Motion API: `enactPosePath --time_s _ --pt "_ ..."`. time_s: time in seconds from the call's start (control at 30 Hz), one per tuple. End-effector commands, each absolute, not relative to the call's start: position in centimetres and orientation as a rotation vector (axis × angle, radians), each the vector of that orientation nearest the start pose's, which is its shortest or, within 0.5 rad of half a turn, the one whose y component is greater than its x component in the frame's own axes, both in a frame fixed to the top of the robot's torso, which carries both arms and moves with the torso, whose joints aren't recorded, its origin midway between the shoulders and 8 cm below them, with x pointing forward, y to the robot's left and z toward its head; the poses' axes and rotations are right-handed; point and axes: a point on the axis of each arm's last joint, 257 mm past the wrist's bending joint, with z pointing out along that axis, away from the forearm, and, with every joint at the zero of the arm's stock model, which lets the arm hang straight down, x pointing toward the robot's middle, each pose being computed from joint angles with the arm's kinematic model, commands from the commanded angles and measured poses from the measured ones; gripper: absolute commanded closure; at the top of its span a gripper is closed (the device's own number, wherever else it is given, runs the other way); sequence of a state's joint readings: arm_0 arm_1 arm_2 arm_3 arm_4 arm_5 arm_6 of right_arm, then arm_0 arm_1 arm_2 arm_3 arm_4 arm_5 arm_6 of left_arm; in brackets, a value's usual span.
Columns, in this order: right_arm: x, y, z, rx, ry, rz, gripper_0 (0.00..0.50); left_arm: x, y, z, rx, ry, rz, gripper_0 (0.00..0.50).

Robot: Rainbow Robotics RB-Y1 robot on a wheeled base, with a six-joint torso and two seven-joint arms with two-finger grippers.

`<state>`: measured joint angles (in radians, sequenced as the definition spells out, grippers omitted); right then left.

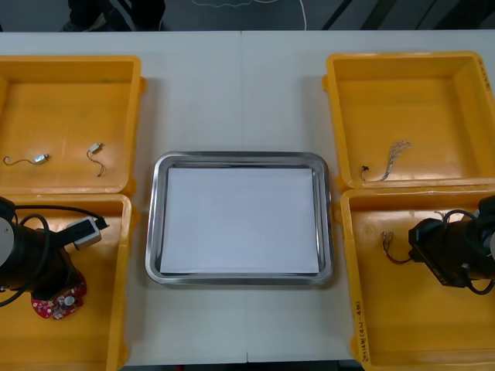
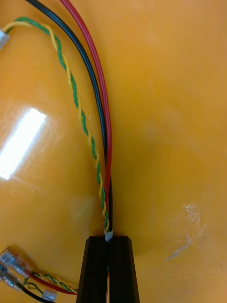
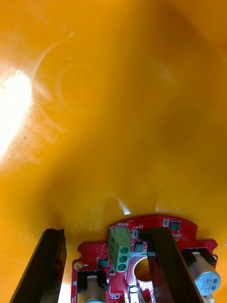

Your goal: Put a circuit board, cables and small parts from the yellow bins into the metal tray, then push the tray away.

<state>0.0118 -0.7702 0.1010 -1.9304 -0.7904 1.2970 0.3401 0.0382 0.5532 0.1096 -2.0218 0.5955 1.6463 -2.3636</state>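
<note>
Nearest you, your left gripper [image 3: 106,234] stands spread over the red circuit board [image 3: 146,221] in the near left bin [image 1: 120,294], and your right gripper [image 2: 109,241] pinches the cable bundle [image 2: 101,142] by its middle in the near right bin [image 1: 402,332]; nothing is in the tray yet. The metal tray [image 1: 155,232] between them is bare, its side rims close to the bin walls. Beyond, small metal parts [image 1: 39,159] and a second cable [image 1: 390,162] wait in the far left bin [image 1: 77,62] and far right bin [image 1: 402,58], with open table [image 1: 240,93] past the tray for the push.
</note>
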Motion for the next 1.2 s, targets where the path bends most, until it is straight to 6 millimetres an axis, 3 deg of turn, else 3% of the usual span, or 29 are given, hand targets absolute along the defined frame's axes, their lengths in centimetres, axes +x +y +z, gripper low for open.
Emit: enactPosePath --time_s 0.03,0.3,0.33,0.37,0.43,0.57,0.63,0.77,1.0,1.2 --pt "37.1 -32.2 -32.9 1.273 2.512 0.417 0.5 33.4 33.7 -33.5 1.431 2.476 0.166 0.0" --pt "35.3 -31.7 -28.4 1.0 2.618 0.302 0.5 33.2 33.9 -33.7 1.429 2.484 0.168 0.0" --pt "35.1 -31.8 -27.8 0.953 2.633 0.278 0.5 33.1 34.0 -33.8 1.429 2.487 0.17 0.019" --pt "34.9 -31.7 -27.6 0.922 2.642 0.27 0.5 33.1 34.0 -33.8 1.429 2.487 0.17 0.043" --pt "34.6 -31.7 -26.6 0.828 2.662 0.243 0.5 33.1 34.0 -33.8 1.429 2.487 0.172 0.167" --pt "34.6 -31.1 -25.2 0.698 2.669 0.238 0.5 33.0 34.0 -33.8 1.428 2.488 0.169 0.289" --pt "34.6 -30.3 -24.7 0.624 2.675 0.25 0.5 33.1 34.1 -33.8 1.429 2.489 0.173 0.374" --pt "33.9 -28.5 -23.9 0.533 2.69 0.29 0.5 33.1 34.0 -33.8 1.428 2.488 0.171 0.453" --pt "32.3 -24.9 -22.3 0.38 2.729 0.387 0.5 33.6 34.2 -32.6 1.412 2.481 0.167 0.483" --pt "30.8 -22.7 -21.7 0.207 2.776 0.366 0.5 33.4 35.1 -29.3 1.379 2.48 0.192 0.491"
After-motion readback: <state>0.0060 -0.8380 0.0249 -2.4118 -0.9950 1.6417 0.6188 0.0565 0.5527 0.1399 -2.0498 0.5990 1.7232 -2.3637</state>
